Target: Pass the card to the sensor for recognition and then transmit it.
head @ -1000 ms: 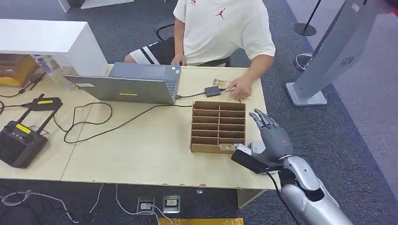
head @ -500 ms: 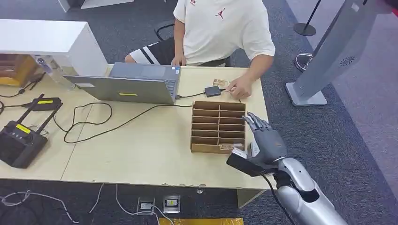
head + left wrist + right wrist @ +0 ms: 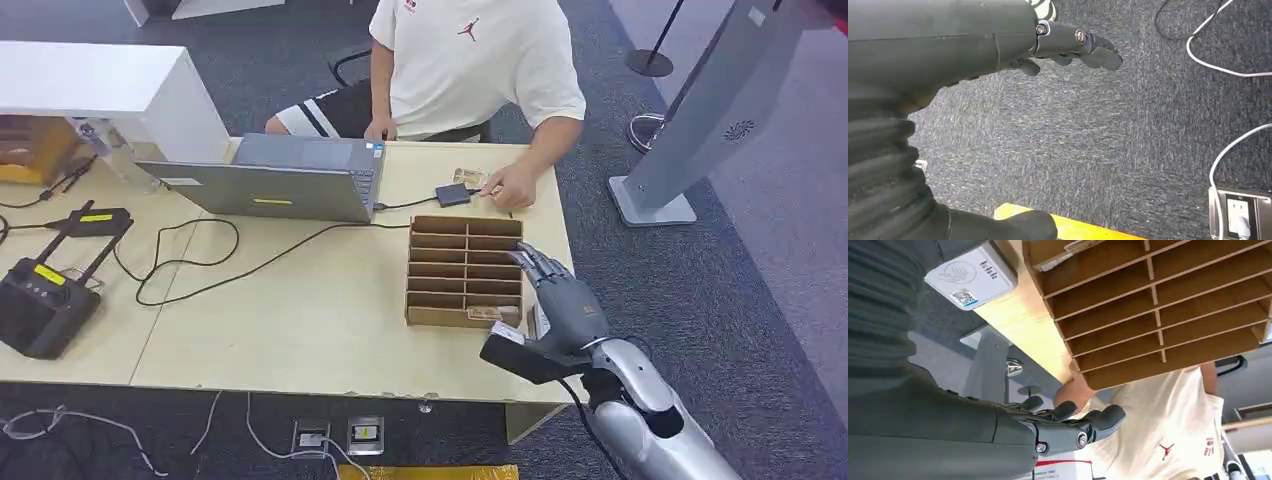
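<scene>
right hand (image 3: 562, 300) empty, fingers spread, beside card rack (image 3: 465, 271)

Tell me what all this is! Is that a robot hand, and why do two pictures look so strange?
Yes, that silver arm ends in the robot's right hand. It holds nothing; its fingers are stretched beside a wooden sorting box on the table. The big picture comes from a camera on the robot's head. The other two come from cameras on its wrists, so they look turned around. One shows the left hand hanging over the carpet. The table also holds a laptop, cables, and a small black box beside a person's hand.
</scene>
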Tool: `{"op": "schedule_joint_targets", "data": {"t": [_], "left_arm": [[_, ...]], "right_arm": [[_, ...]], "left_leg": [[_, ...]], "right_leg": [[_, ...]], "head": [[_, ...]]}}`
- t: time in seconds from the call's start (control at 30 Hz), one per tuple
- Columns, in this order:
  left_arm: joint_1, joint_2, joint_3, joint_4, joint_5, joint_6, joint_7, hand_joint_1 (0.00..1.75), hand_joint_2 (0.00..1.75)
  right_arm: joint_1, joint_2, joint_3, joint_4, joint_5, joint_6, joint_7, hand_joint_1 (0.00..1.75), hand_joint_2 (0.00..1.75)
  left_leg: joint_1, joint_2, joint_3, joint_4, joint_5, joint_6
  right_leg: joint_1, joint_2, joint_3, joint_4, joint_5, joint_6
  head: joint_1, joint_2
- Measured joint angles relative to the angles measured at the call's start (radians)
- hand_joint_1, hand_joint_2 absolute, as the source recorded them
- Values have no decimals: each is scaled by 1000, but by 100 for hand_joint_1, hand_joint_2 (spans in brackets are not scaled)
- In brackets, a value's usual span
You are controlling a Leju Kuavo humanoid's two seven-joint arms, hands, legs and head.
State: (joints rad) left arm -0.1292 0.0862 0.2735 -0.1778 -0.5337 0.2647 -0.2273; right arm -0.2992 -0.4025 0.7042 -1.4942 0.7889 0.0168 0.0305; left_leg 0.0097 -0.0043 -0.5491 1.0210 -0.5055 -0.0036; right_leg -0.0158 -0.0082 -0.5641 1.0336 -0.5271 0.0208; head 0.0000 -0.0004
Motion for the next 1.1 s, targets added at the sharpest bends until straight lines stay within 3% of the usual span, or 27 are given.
{"op": "schedule_joint_targets", "data": {"t": [1.1], "left_arm": [[-4, 0, 0, 0, -6, 3, -4, 0, 175]], "right_arm": [[0, 8, 1, -4, 22, -84, -24, 0, 175]], "left_leg": [[0, 0, 0, 0, 0, 0]], "right_leg": [[0, 0, 0, 0, 0, 0]], "head": [[0, 0]]}}
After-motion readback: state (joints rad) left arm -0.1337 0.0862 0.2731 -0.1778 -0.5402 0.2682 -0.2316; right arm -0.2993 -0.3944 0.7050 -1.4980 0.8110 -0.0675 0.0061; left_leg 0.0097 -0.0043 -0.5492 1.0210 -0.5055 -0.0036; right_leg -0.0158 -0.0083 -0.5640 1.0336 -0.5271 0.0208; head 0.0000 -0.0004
